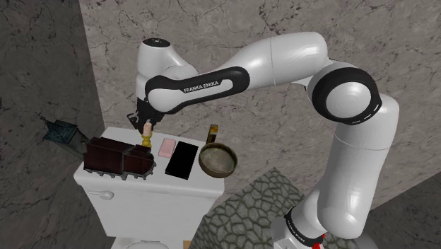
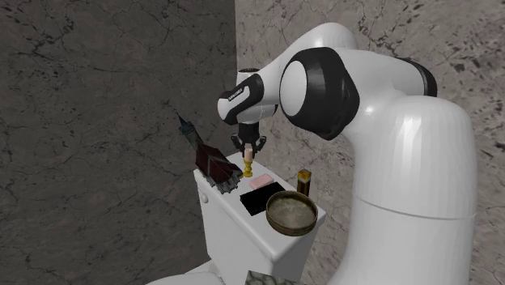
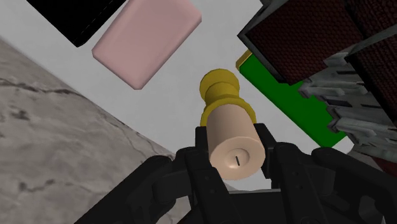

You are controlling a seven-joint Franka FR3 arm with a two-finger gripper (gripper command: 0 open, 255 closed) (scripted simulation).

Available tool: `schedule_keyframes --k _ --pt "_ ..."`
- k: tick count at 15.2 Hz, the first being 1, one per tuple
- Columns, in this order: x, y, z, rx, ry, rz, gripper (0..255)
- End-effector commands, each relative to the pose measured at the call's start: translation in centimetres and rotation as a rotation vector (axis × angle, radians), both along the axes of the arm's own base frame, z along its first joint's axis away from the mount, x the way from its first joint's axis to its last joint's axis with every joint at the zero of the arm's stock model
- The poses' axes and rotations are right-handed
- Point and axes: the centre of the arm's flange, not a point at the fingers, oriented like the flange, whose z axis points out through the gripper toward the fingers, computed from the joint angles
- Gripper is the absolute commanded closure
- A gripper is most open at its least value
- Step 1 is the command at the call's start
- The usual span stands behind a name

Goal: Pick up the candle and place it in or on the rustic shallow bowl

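A pale candle [image 3: 234, 145] in a gold holder [image 3: 220, 90] stands on the white toilet tank lid [image 1: 152, 181]. My black gripper [image 3: 234, 155] comes down from above and is shut on the candle's upper part, one finger on each side. From the side, the gripper [image 1: 143, 121] sits over the candle [image 1: 147, 132], as it [image 2: 247, 147] does over the candle [image 2: 247, 162] in the second exterior view. The brown shallow bowl [image 1: 217, 160] rests at the lid's other end, toward the shoulder view's right, and it [image 2: 291, 213] holds nothing.
A pink block [image 1: 167, 147] and a flat black slab [image 1: 181, 160] lie between candle and bowl. A dark red model building [image 1: 113, 155] on a green base [image 3: 289, 95] stands close beside the candle. An amber bottle [image 1: 212, 132] stands behind the bowl. Stone walls rise behind the tank.
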Motion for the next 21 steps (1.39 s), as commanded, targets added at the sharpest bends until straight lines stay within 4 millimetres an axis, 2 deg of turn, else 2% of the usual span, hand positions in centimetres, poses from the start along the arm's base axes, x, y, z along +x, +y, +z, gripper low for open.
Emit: schedule_keyframes --k 1,5,21 --pt "0.0 0.0 0.0 -0.001 0.001 0.0 255" --pt "0.0 0.0 -0.1 0.0 0.0 0.0 255" --pt "0.0 0.0 8.4 0.0 0.0 0.0 255"
